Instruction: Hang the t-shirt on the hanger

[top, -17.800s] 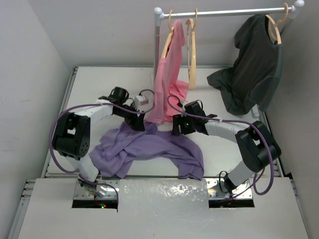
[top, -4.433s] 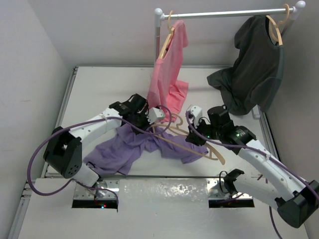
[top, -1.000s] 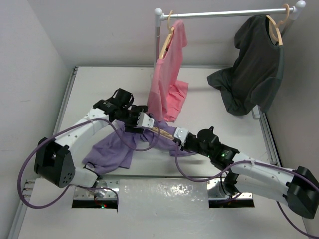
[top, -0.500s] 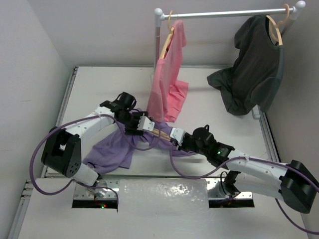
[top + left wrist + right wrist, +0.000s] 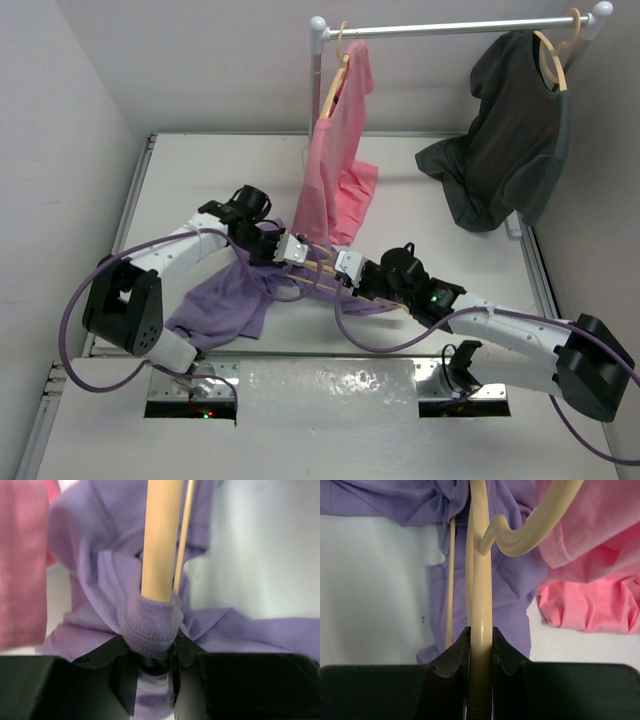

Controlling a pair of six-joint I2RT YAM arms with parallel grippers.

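The lavender t-shirt [image 5: 225, 300] lies bunched on the table at centre left. My left gripper [image 5: 285, 250] is shut on its ribbed collar [image 5: 150, 627], held just above the table. The tan wooden hanger [image 5: 325, 268] lies between the two grippers. One arm end [image 5: 161, 540] of the hanger pushes into the held collar. My right gripper [image 5: 350, 272] is shut on the hanger's arm [image 5: 481, 595], with the hook [image 5: 520, 535] curving off to the right. Purple cloth [image 5: 512, 585] lies under the hanger in the right wrist view.
A pink shirt [image 5: 335, 160] hangs on a hanger from the rail [image 5: 450, 27], and its hem reaches the table right behind the grippers. A dark grey shirt [image 5: 505, 130] hangs at the right end. The pink cloth also shows in the right wrist view [image 5: 592, 580].
My right gripper has moved left and closer to the near edge with the hanger, closing on my left gripper. The hanger's end now sits in the held collar. The left gripper has shifted slightly toward the near edge.
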